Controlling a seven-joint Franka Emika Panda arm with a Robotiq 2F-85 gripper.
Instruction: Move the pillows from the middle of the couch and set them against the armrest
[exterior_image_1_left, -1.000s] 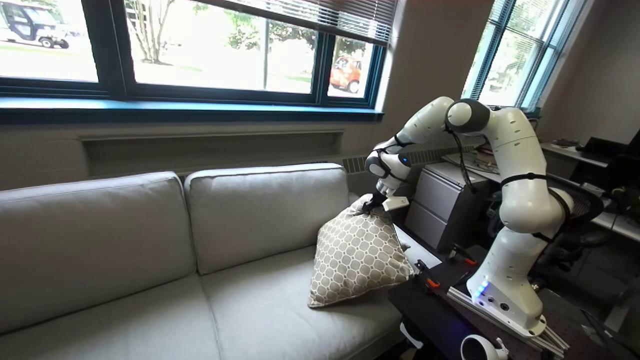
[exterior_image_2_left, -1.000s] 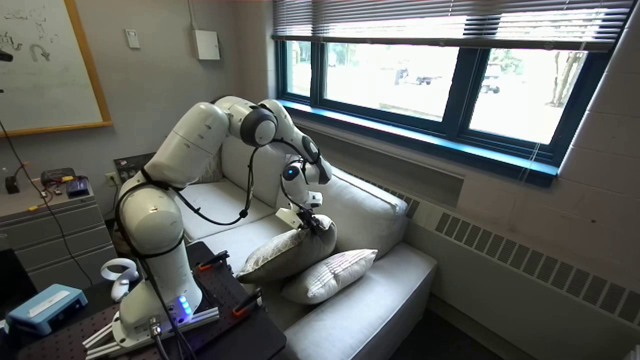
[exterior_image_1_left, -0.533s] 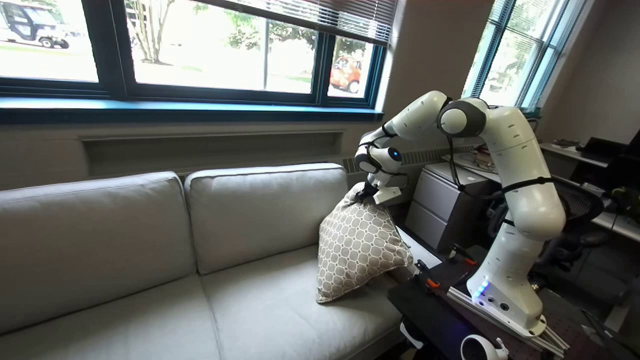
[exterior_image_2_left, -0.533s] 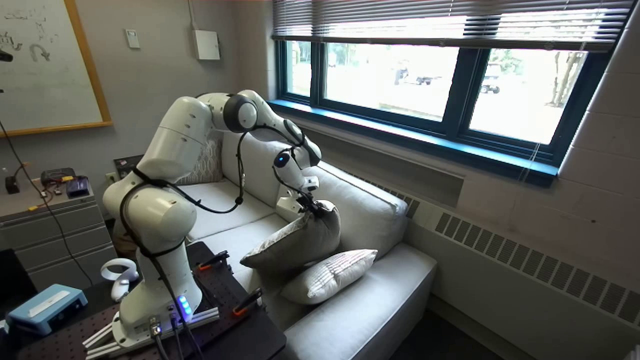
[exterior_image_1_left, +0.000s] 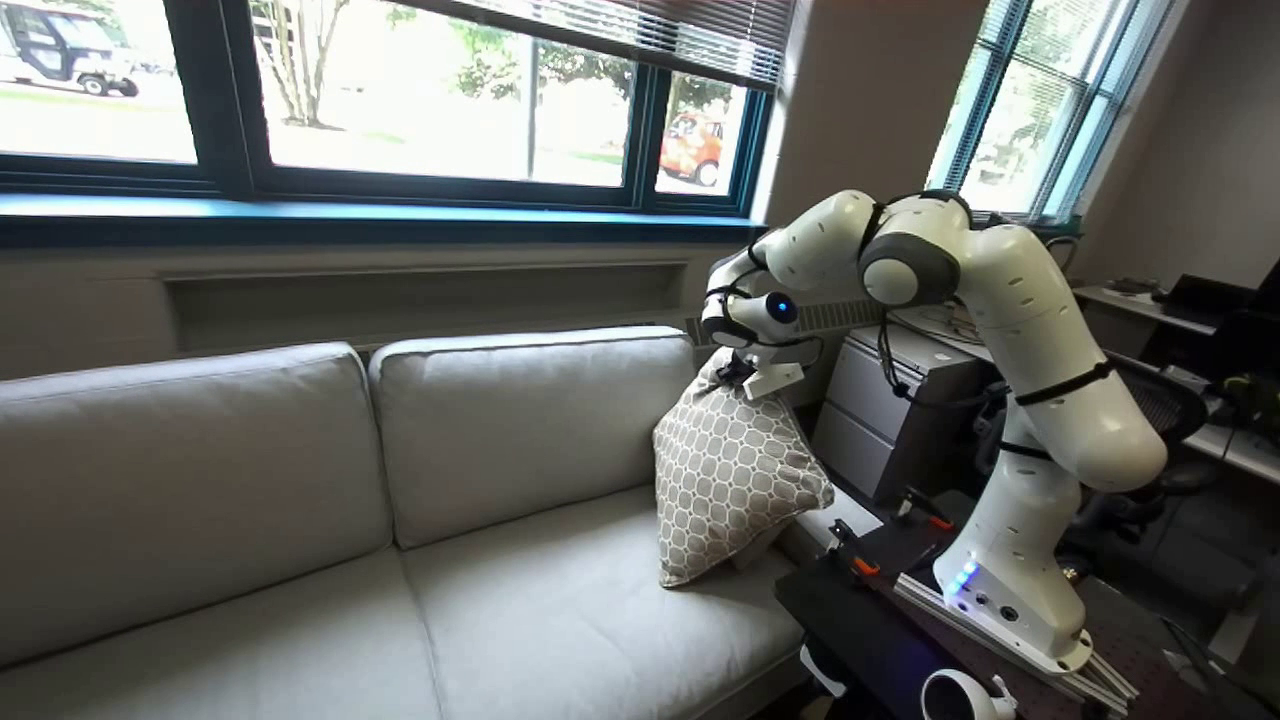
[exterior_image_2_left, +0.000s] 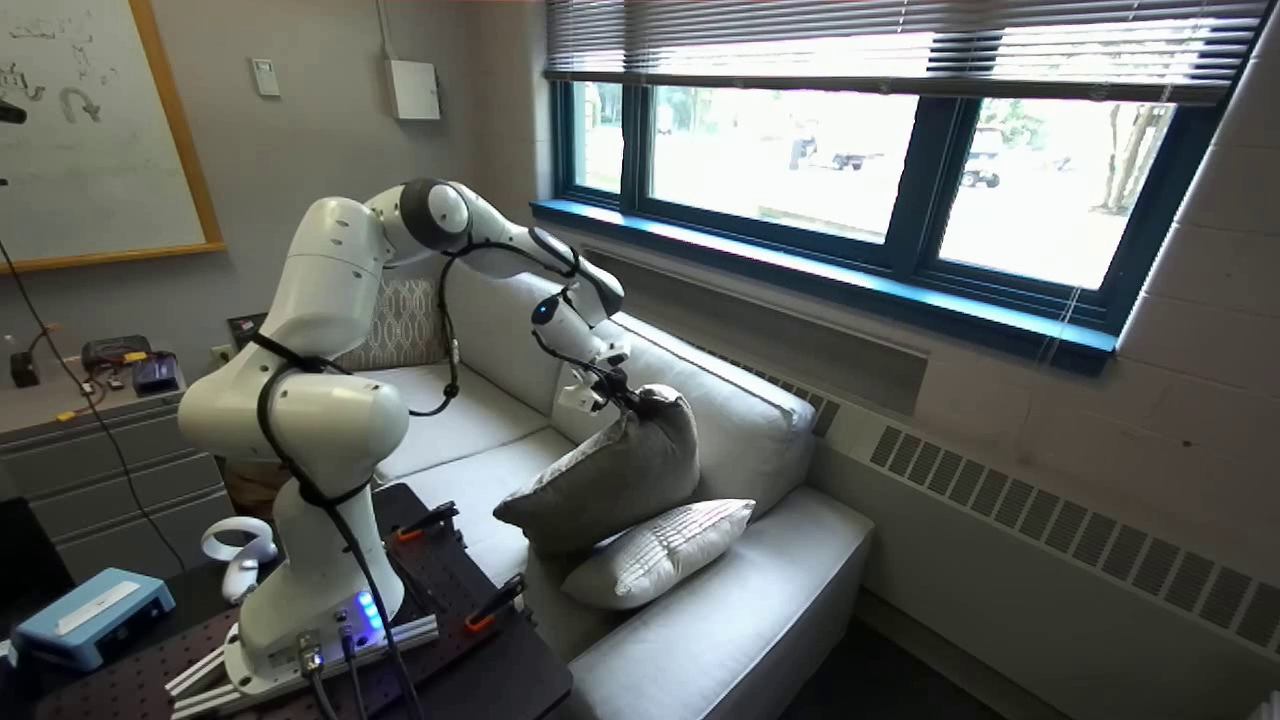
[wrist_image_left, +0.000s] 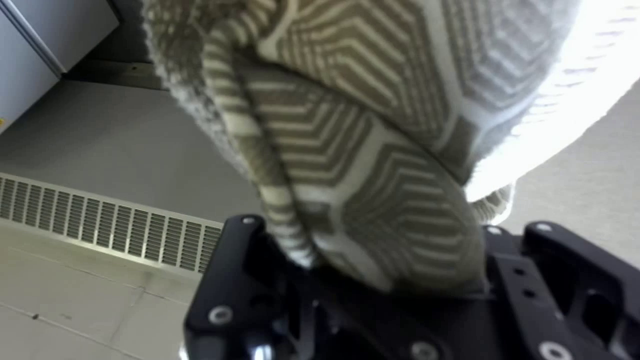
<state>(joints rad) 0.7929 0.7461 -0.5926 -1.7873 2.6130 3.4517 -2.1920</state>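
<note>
Gripper (exterior_image_1_left: 733, 370) clenched on the top corner of the lattice pillow (exterior_image_1_left: 730, 470), I see the pillow in an exterior view tilted over the right end of the couch (exterior_image_1_left: 530, 620), before the right edge of a back cushion (exterior_image_1_left: 540, 430). Whether its lowest corner touches the couch, I cannot tell. In an exterior view I get the pillow's shaded back, and the small white pillow (exterior_image_2_left: 660, 555) lies tilted to its near right, just beside the inner edge of the near armrest (exterior_image_2_left: 740, 620). At the couch's far left end a patterned cushion (exterior_image_2_left: 398, 325) stands, partly hidden by my arm (exterior_image_2_left: 345, 415). In my wrist view a fold of lattice cloth sits between the black fingers (wrist_image_left: 227, 285), with striped piping down its left side; a vent grille (wrist_image_left: 110, 225) shows at left.
</note>
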